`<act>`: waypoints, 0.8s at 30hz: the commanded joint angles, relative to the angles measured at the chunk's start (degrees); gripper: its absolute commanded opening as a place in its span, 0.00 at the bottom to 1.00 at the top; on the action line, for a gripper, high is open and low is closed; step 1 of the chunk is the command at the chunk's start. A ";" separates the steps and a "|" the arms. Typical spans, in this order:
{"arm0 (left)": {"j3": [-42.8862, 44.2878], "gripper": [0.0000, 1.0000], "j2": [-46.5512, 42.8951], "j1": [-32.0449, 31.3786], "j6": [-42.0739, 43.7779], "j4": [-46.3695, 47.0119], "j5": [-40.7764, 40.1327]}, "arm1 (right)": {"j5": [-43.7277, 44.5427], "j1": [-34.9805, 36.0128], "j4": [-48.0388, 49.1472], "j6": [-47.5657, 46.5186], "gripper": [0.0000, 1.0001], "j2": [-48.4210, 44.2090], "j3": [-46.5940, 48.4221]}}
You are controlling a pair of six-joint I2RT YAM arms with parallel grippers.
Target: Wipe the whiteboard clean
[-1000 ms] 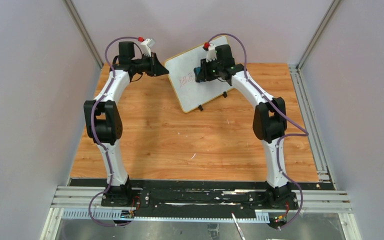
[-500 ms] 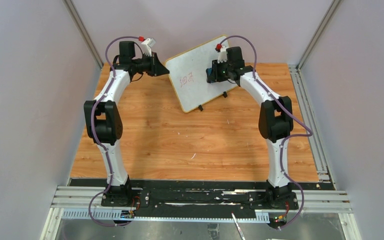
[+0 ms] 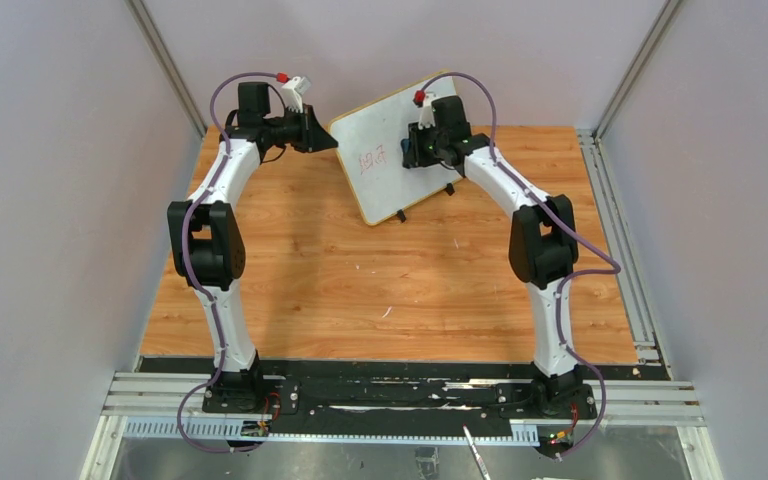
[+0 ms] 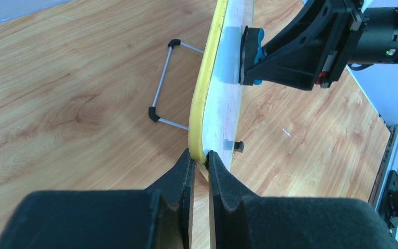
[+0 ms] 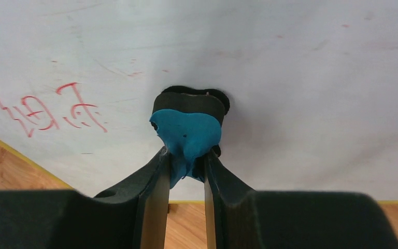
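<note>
The whiteboard stands tilted at the back of the table on two black feet. Red handwritten marks sit on its left part and show at the left of the right wrist view. My left gripper is shut on the board's yellow-framed left edge. My right gripper is shut on a blue eraser whose black pad presses on the board face, to the right of the marks. The eraser also shows in the left wrist view.
A wire stand props the board from behind. The wooden table stretches toward me in front of the board. Grey walls and metal rails close in the sides.
My right gripper with the eraser swept right across the board, then came back left toward the red marks. The left arm has not moved.
</note>
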 commanded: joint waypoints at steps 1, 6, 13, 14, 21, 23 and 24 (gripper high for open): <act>-0.12 0.00 -0.17 -1.68 3.47 -4.46 1.17 | -2.78 6.79 3.37 2.19 0.01 1.23 2.72; -0.19 0.00 -0.12 -1.69 3.39 -4.27 1.25 | -3.03 9.09 3.47 2.96 0.01 1.89 4.19; -0.58 0.00 -0.21 -1.69 3.15 -3.83 1.31 | -3.19 11.81 4.21 3.48 0.01 2.49 4.39; -0.62 0.00 -0.21 -1.69 3.17 -3.83 1.27 | -2.94 11.91 4.18 3.45 0.01 2.56 4.36; -0.77 0.00 -0.47 -1.69 3.54 -4.09 1.18 | -1.44 9.39 2.33 2.01 0.01 2.68 4.94; -0.83 0.00 -0.55 -1.69 3.54 -4.09 1.23 | -1.12 7.74 1.38 1.61 0.01 2.69 5.61; -0.81 0.00 -0.56 -1.69 3.54 -4.09 1.18 | -1.10 6.78 1.03 1.39 0.01 2.66 5.72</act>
